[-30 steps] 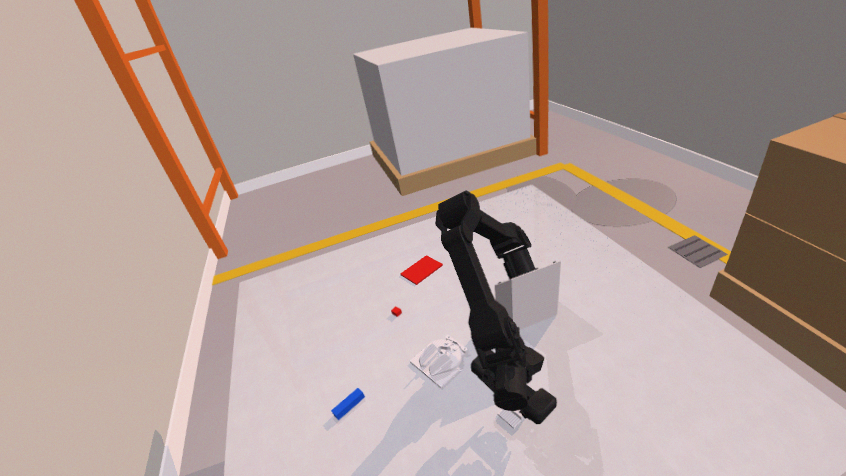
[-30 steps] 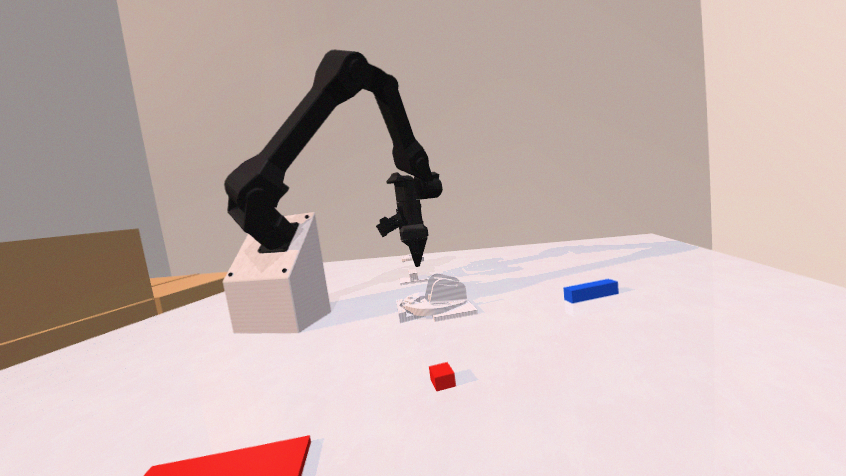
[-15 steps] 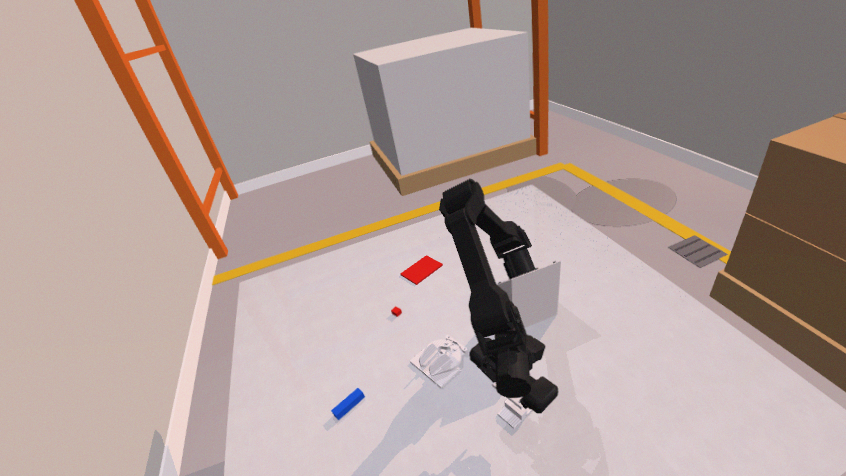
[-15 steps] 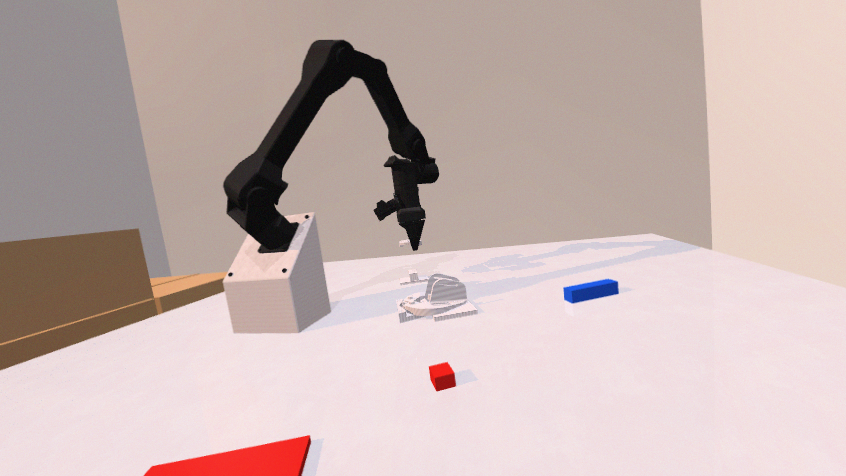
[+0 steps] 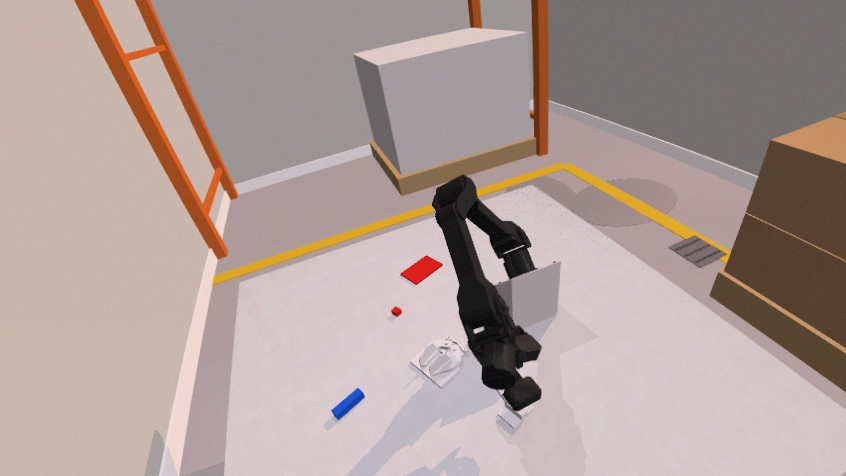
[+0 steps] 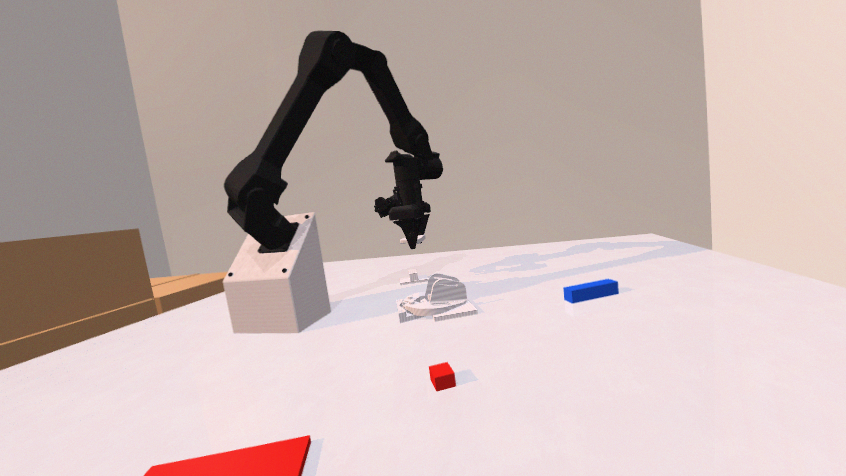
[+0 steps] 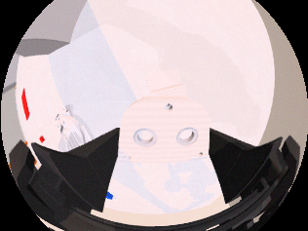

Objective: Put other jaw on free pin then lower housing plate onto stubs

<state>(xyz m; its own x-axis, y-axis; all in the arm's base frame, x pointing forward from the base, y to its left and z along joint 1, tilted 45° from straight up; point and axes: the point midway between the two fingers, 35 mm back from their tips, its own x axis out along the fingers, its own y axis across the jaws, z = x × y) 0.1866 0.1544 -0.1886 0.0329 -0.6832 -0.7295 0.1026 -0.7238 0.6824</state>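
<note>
Wrist view: fingers clamped on pale housing plate (image 7: 165, 123) (image 6: 412, 239), two round holes and a small top hole visible; exterior shows only its rim, raised above the tabletop (image 6: 532, 378) (image 5: 307, 331) (image 7: 205, 28). White gear assembly (image 5: 440, 359) (image 6: 440, 298) (image 7: 73, 133) well below, off to one side. Blue bar (image 5: 347, 403) (image 6: 591, 290) (image 7: 109, 196) well apart from it.

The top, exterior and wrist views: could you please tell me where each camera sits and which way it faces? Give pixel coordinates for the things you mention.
Top: high up, looking obliquely down across the white work surface (image 5: 307, 331) (image 6: 532, 402); the black arm (image 5: 460, 248) (image 6: 289, 112) shows, mostly from above.
Exterior: low beside the surface, looking across it; the arm shows side-on, base block (image 5: 541, 296) (image 6: 266, 307) to gripper (image 6: 412, 243) (image 7: 164, 145).
Wrist: on the arm near the gripper, looking past its two fingers at the held housing plate (image 6: 404, 240) (image 7: 165, 121).
Top and exterior share the blue bar (image 5: 347, 403) (image 6: 591, 290) and red cube (image 5: 396, 311) (image 6: 441, 377).
</note>
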